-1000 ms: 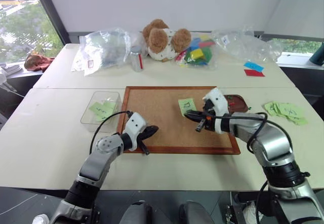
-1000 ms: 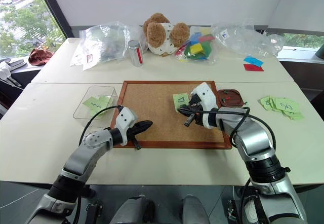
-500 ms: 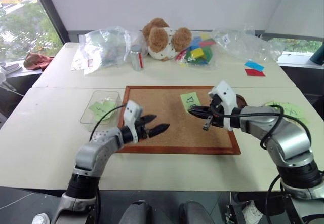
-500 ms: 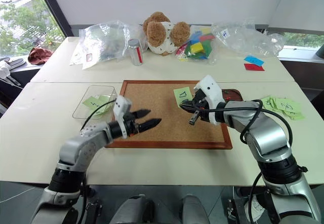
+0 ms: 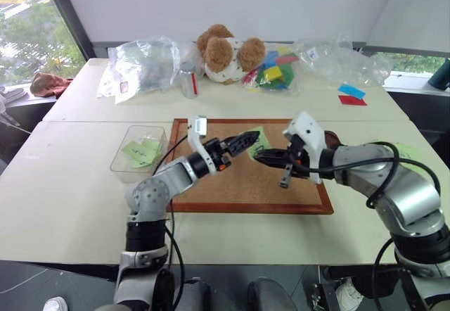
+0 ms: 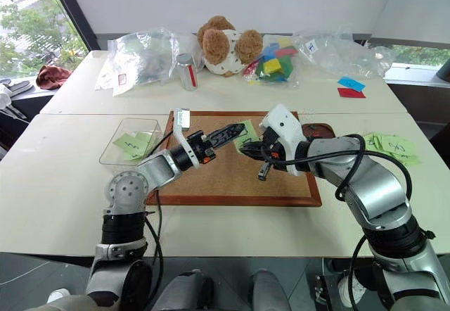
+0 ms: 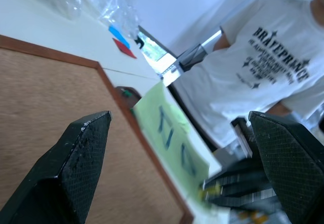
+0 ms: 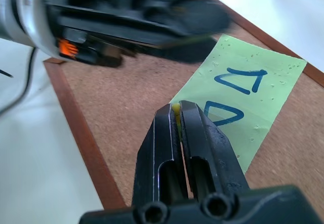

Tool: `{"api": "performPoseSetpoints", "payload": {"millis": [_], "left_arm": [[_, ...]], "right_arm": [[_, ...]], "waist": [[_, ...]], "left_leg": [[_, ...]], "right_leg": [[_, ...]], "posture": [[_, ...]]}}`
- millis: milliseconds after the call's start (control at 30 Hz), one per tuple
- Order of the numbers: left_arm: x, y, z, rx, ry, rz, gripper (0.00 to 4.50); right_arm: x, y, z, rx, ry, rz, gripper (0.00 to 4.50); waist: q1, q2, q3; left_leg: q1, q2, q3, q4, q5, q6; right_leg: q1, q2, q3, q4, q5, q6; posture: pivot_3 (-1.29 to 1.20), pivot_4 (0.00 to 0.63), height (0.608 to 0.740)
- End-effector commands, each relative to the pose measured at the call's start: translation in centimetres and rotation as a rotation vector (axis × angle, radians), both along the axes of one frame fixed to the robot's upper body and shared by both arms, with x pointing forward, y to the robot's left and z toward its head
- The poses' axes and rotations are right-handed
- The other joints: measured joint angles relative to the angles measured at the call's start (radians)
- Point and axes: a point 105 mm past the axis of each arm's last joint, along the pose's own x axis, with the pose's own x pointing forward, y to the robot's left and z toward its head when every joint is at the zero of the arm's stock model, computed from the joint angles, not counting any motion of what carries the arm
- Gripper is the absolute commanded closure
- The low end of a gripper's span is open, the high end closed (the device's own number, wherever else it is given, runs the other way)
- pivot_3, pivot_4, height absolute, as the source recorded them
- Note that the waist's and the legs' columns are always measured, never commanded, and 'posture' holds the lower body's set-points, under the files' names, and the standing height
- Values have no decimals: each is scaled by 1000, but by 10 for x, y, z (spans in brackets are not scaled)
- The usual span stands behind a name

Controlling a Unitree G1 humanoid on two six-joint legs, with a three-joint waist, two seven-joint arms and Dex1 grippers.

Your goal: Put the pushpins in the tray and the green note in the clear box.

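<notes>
The green note (image 8: pixel 248 87), with two dark triangles on it, hangs just above the cork board (image 5: pixel 232 181). My right gripper (image 8: pixel 177 107) is shut on its near edge. My left gripper (image 5: pixel 249 141) is open and points at the note from the left. Its fingers are just short of the note (image 7: pixel 172 133) without touching it. The tray (image 6: pixel 320 129) sits at the board's right edge, partly hidden behind my right hand. The clear box (image 5: pixel 126 148) stands left of the board with light-green notes in it. The pushpins are too small to make out.
A teddy bear (image 5: pixel 228 54), clear plastic bags (image 5: pixel 140 65), a metal can (image 5: pixel 188 82) and coloured blocks line the far table. Loose green notes (image 6: pixel 394 146) lie to the right, with blue and red notes (image 5: pixel 351 96) beyond. A person in a white T-shirt (image 7: pixel 263 57) stands past the table.
My left gripper opened, rose and swung right over the board up to the note. My right gripper lifted the note slightly and drew it back a little.
</notes>
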Motion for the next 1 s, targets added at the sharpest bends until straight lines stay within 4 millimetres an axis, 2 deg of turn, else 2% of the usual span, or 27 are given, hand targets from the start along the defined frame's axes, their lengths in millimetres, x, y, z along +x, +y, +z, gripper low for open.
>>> {"api": "performPoseSetpoints", "payload": {"millis": [33, 300, 333, 400, 433, 467, 633, 667, 1000], "left_arm": [[0, -3, 12, -61, 11, -7, 21], [-10, -18, 2, -30, 67, -65, 21], [-11, -19, 2, -32, 72, -69, 261], [-12, -20, 1, -29, 75, -73, 827], [-12, -20, 1, -30, 80, -74, 1266], [-13, -20, 1, -30, 82, -76, 1877], [-16, -19, -3, -50, 130, -88, 4359], [-17, -19, -3, -59, 143, -91, 4474], [-17, -13, -7, -101, 230, -81, 4474]], "right_arm": [[-7, 11, 13, 2, -53, 49, 4500], [-11, 18, 14, -1, -56, 77, 4500], [-12, 18, 14, 0, -57, 78, 4500], [-11, 18, 14, 0, -58, 77, 4500], [-11, 19, 14, 0, -58, 78, 4500], [-11, 19, 15, 1, -59, 78, 4500], [-10, 18, 17, 6, -63, 69, 4500], [-9, 18, 18, 7, -65, 67, 4500], [-1, 11, 32, 29, -85, 19, 4500]], "waist": [[0, 0, 0], [1, -1, 0], [1, -1, 0], [0, -1, 0], [0, -1, 1], [0, -1, 1], [0, -1, 1], [0, -1, 1], [0, -1, 1]], "left_leg": [[0, 0, 0, 0, 0, 0], [0, 0, 0, 0, 1, -1], [0, 0, 0, 0, 1, -1], [0, 0, 0, 0, 1, -1], [0, 0, 0, 0, 1, -1], [0, 0, 0, 0, 1, -1], [0, 0, 0, 0, 1, -2], [0, 0, 0, 0, 1, -2], [0, 0, 0, 0, 1, -2]], "right_leg": [[0, 0, 0, 0, 0, 0], [0, 0, 0, 0, 0, 0], [0, 0, 0, 0, 0, 0], [0, 0, 0, 0, 0, 0], [0, 0, 0, 0, 0, 0], [0, 0, 0, 0, 0, 0], [0, 0, 0, 0, 0, 0], [0, 0, 0, 0, 0, 0], [0, 0, 0, 0, 0, 0]], "posture": [[0, 150, 740], [0, 150, 740], [0, 150, 740], [0, 150, 740], [0, 150, 740], [0, 150, 740], [0, 150, 740], [0, 150, 740], [0, 150, 740]]}}
